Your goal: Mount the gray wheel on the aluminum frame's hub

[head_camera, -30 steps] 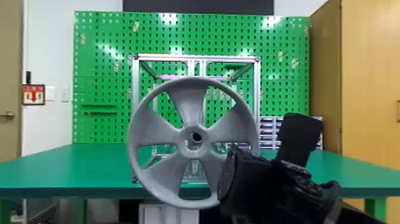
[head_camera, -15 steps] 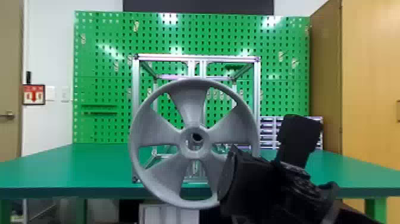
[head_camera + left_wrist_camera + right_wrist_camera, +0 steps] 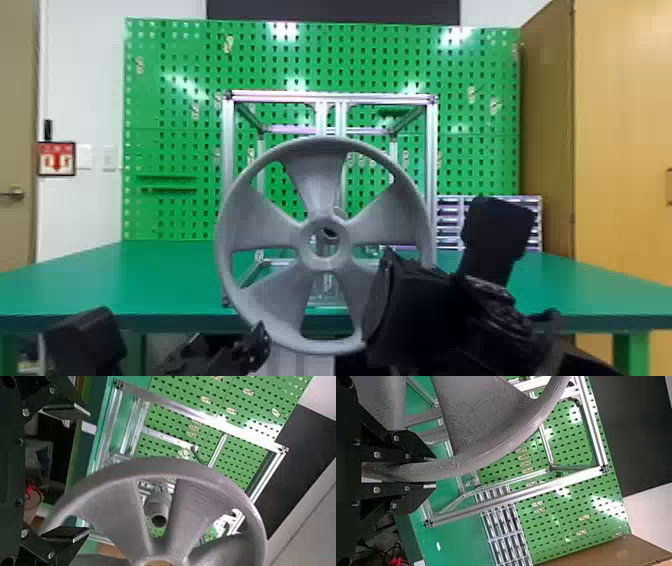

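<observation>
Fingers of right gripper closed on the rim of the gray wheel, at its lower right in the head view; left gripper spread wide and empty, near the rim's lower left; wheel upright, in front of the aluminum frame, not mounted; step judged to be steadying and lining up; a light left grip opposite the right should curb twist, provided it does not push the rim; central boss beyond, with the hub behind it, apart; hub's dark end shows through the bore, slightly high and right in the head view, so check for perspective before correcting; then square the wheel face and advance both arms together, slowly; tilt would likely jam the bore.
</observation>
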